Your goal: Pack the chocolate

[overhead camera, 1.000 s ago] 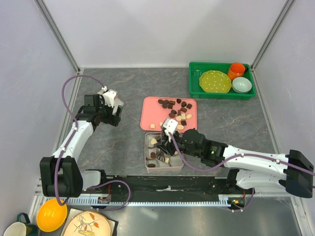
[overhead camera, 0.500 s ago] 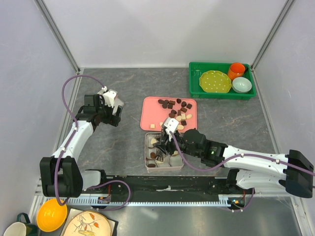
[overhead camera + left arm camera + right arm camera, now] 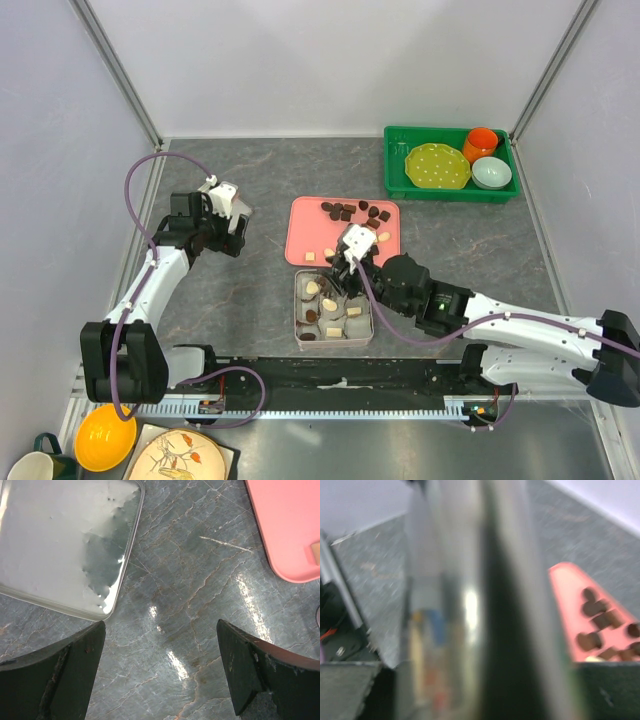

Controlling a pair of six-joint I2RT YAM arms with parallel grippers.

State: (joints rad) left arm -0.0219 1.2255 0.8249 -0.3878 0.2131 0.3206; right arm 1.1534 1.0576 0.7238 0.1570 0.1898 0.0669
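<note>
**Top view.** The right fingers (image 3: 346, 266) hung over the seam where the pink tray (image 3: 310, 218) met the tin (image 3: 296, 312), tips pointing nearly level, well above the tin. From above I could not tell whether they were pinching a piece or standing parted. The chocolate (image 3: 352, 211) lay in 2 places. A loose scatter of dark and a few cream pieces sat on the tray. Several more sat in the tin among white paper cups (image 3: 330, 304). The left fingers (image 3: 236, 232) were well apart from all this, over bare tabletop (image 3: 250, 290) to the left of the tray.

**Left wrist view.** The left fingers (image 3: 65, 675) were spread wide with nothing between them, only tabletop (image 3: 190, 590) below. A silver lid (image 3: 60, 545) lay at upper left. A corner of the pink tray (image 3: 285, 525) showed at upper right.

**Right wrist view.** Heavy blur: a bright metal shape (image 3: 470, 605) filled the middle and I could not name it. Beside it ran the pink tray (image 3: 566, 597) with dark chocolate (image 3: 595, 611). The fingers' state was unreadable here too.

**Judgement.** The step looked like ferrying 1 piece between tray and tin. Doing it well would mean:

- choosing a piece free of its neighbours
- descending straight onto it
- closing gently across its sides
- clearing the tray lip
- releasing low over a cup so nothing bounced or crushed the paper
</note>
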